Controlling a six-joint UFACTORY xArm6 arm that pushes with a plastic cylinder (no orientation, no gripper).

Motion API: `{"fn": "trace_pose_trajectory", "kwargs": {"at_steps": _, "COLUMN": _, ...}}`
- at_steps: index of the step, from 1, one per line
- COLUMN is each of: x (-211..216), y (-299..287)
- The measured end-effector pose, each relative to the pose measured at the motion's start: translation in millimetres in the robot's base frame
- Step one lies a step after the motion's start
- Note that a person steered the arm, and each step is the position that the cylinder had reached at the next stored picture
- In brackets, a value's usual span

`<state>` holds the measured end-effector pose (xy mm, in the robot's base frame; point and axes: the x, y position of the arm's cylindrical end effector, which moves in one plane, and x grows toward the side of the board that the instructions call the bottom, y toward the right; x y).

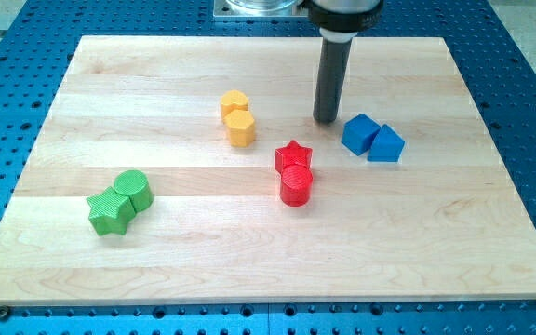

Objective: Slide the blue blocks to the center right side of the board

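Observation:
Two blue blocks sit side by side right of the board's middle: a blue cube (360, 133) and a blue wedge-like block (386, 144) touching it on its right. My tip (325, 120) rests on the board just left of and slightly above the blue cube, a small gap apart. The dark rod rises straight from it to the view's top.
A red star (293, 155) and red cylinder (296, 184) touch below-left of the tip. Two yellow blocks (238, 117) stand left of it. A green star (109, 210) and green cylinder (134, 189) lie at the left. The wooden board (435, 251) sits on a blue perforated table.

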<state>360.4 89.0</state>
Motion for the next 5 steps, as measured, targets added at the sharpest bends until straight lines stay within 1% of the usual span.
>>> {"fn": "trace_pose_trajectory", "kwargs": {"at_steps": 1, "x": 18, "y": 9}}
{"fn": "trace_pose_trajectory", "kwargs": {"at_steps": 2, "x": 56, "y": 18}}
{"fn": "trace_pose_trajectory", "kwargs": {"at_steps": 3, "x": 67, "y": 28}}
{"fn": "trace_pose_trajectory", "kwargs": {"at_steps": 4, "x": 67, "y": 46}}
{"fn": "trace_pose_trajectory", "kwargs": {"at_steps": 5, "x": 80, "y": 53}}
